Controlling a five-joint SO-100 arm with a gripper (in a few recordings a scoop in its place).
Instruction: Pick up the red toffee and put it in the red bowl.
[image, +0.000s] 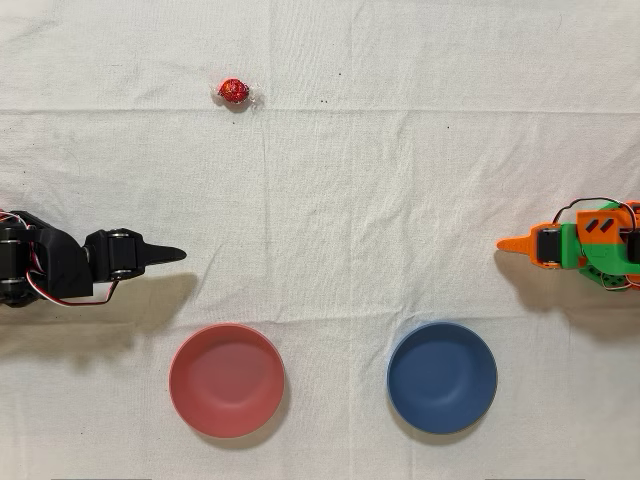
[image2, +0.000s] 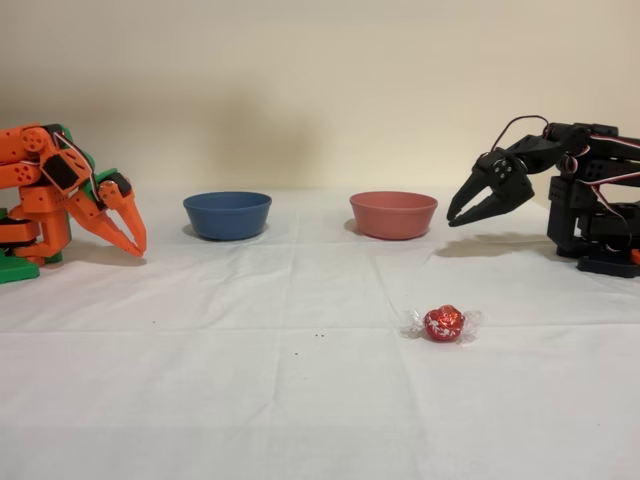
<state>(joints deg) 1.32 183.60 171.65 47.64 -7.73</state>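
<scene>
1. Nothing of the task is done yet, by my reading — the red toffee (image2: 443, 323) lies untouched on the white cloth (image2: 250, 400), nearest the side camera and well apart from the black gripper (image2: 465, 214).
2. Its twisted clear ends stick out to either side, so its long axis runs left–right in both views, roughly across the line the fingers would take coming down to it from the side view's far end.
3. Farther back, the gripper hangs just above the cloth with nothing between its fingers (image2: 490, 205); in the side view the tips stand a narrow way apart, while from overhead (image: 170, 255) they look like one point.
4. Beyond and beside the fingers sits the red bowl (image2: 393, 214), with nothing in it — near the fingertips, far nearer than the toffee is.
5. A blue bowl (image2: 227, 214) stands next to it, on the side away from the fingers, and the idle orange arm (image2: 70, 195) is farther off still.
6. Left to do, as I judge it: reach the toffee, close on it, lift, carry it to the red bowl, release.
</scene>
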